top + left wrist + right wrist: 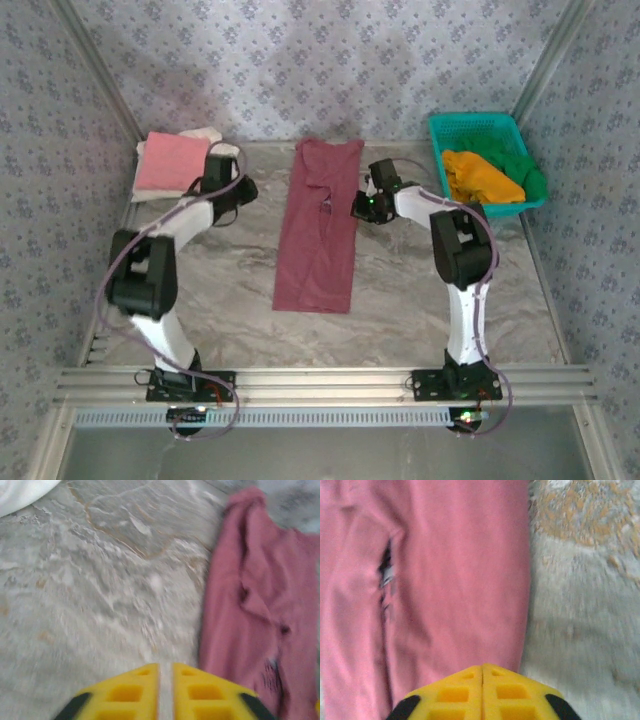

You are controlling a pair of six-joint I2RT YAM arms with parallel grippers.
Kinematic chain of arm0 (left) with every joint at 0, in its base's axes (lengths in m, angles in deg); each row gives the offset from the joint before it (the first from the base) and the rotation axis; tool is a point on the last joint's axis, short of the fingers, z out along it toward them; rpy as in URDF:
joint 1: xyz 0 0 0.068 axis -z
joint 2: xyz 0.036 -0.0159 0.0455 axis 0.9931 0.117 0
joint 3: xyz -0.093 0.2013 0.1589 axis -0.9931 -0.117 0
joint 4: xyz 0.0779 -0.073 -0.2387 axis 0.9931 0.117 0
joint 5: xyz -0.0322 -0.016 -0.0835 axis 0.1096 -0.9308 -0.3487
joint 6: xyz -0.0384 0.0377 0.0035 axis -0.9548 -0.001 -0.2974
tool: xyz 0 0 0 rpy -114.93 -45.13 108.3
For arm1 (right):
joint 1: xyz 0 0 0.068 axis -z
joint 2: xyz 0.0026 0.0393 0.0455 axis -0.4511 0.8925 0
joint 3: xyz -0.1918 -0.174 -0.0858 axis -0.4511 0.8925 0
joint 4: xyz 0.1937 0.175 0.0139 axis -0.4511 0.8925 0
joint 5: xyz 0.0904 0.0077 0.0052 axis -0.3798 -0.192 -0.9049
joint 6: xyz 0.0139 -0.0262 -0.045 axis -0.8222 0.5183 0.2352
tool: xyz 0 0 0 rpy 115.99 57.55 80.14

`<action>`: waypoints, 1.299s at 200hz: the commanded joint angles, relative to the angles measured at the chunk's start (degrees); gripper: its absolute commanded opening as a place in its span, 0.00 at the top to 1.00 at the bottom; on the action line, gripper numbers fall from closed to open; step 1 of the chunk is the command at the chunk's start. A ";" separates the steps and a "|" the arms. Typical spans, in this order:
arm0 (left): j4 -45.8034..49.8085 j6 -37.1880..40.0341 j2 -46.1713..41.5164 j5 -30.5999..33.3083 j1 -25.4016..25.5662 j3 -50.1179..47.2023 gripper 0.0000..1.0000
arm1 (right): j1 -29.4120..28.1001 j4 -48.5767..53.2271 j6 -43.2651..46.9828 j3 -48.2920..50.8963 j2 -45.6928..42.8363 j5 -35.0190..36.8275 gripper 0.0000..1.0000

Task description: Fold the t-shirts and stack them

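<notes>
The maroon tee [318, 225] lies in the middle of the worktop [220, 290], folded lengthwise into a long narrow strip that runs from the far side toward the arms. A sleeve is tucked in and a bit of print peeks out of the crease. The left gripper [240, 187] hovers over bare marble just off the strip's left edge near the far end — jaws a crack apart, nothing between them. The right gripper [362, 207] sits low at the strip's right edge, jaws pressed together and not pinching any cloth as far as its wrist view shows. Far left, a pink tee [170, 165] lies folded on a cream tee [205, 134]. The orange tee [480, 178] and green tee [528, 178] are heaped in the teal basket [470, 120] at far right.

Handling-wise it's light, floppy jersey with no stiffness, so it'll sag and drag wherever it isn't held, and the layers can slide apart. The next fold looks like end to end, so the sensible grip is the strip's two far corners, one per arm. They should pinch through all the layers right at the edge — grab only the top one and the fold opens.
</notes>
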 commanded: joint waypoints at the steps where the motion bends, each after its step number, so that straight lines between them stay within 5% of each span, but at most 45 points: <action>1: -3.39 0.28 -14.81 0.00 2.80 -11.65 0.70 | -1.85 1.93 2.49 8.27 -16.12 -1.81 0.84; 35: 3.71 -0.48 -30.44 -6.12 5.04 -24.49 0.26 | -7.07 -11.17 -3.02 35.41 -37.80 -4.81 0.66; 57: 7.04 -4.04 -36.70 -10.30 5.51 -31.52 0.02 | -11.65 -8.42 -4.12 42.99 -44.08 -1.25 0.58; 93: 4.25 -11.98 -42.05 -13.41 6.44 -41.16 0.02 | -13.56 -6.01 -5.31 45.74 -45.71 -0.85 0.57; 118: 6.21 -12.12 -41.39 -14.16 9.00 -41.23 0.11 | -13.82 -9.94 -9.52 48.06 -44.23 -3.53 0.57; 260: -2.96 -15.38 -21.34 -19.22 18.40 -39.26 0.23 | -16.54 -21.80 -16.57 49.33 -31.46 -12.99 0.49</action>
